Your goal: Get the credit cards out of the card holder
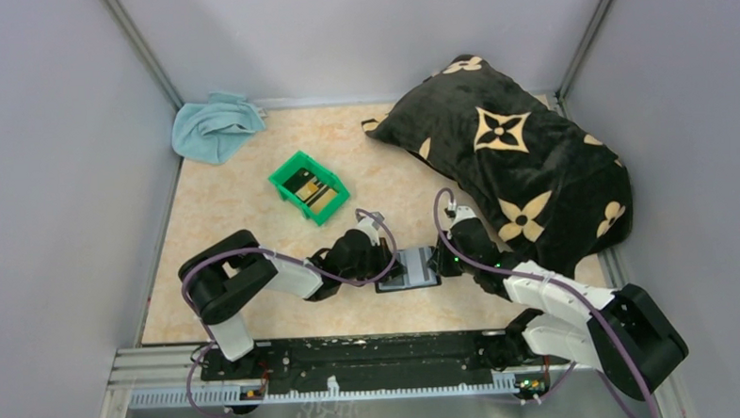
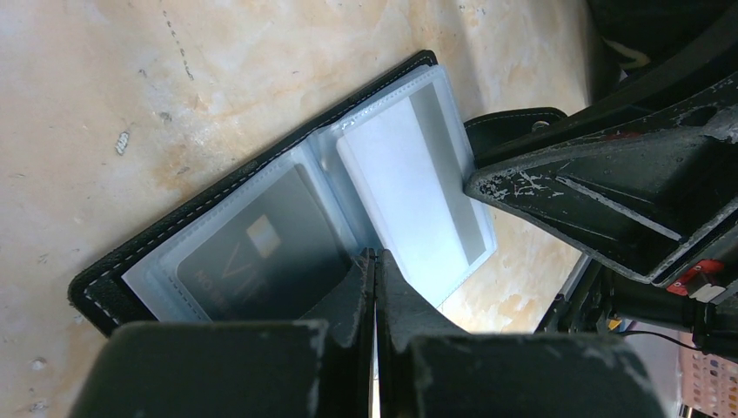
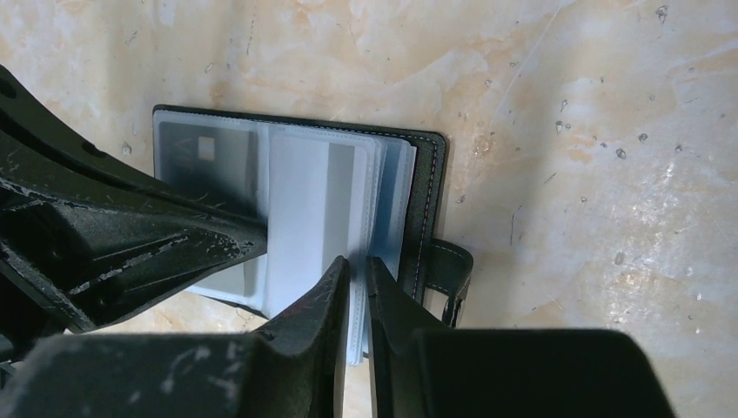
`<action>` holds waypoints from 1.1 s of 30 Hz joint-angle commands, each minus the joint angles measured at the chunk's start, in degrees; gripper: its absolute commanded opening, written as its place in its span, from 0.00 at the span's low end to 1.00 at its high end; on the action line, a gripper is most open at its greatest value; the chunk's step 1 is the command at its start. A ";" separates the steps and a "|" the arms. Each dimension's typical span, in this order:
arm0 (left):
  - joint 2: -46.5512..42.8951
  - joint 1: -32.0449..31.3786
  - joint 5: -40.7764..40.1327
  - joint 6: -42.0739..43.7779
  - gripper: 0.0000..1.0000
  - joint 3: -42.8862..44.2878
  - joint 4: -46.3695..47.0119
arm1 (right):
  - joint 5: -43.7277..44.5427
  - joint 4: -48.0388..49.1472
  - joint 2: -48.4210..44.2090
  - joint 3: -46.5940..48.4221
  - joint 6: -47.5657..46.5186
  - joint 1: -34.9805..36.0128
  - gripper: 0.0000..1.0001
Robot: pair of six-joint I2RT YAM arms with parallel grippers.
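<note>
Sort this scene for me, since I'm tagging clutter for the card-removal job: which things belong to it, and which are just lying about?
Belongs to the job:
card holder, lying open
dark card and pale card in its sleeves
green bin with cards in it

Just lying about:
blue cloth
black flowered pillow

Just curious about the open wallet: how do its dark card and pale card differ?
The dark card is near-black with a small light mark; the pale card is grey-white. In the left wrist view the dark card lies on the card holder's left page, the pale card on its right. Both sit under clear sleeves.
</note>
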 commanded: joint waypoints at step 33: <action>0.11 -0.20 -0.18 0.46 0.01 -0.76 -3.90 | -0.98 1.74 -0.91 5.66 2.35 8.46 0.07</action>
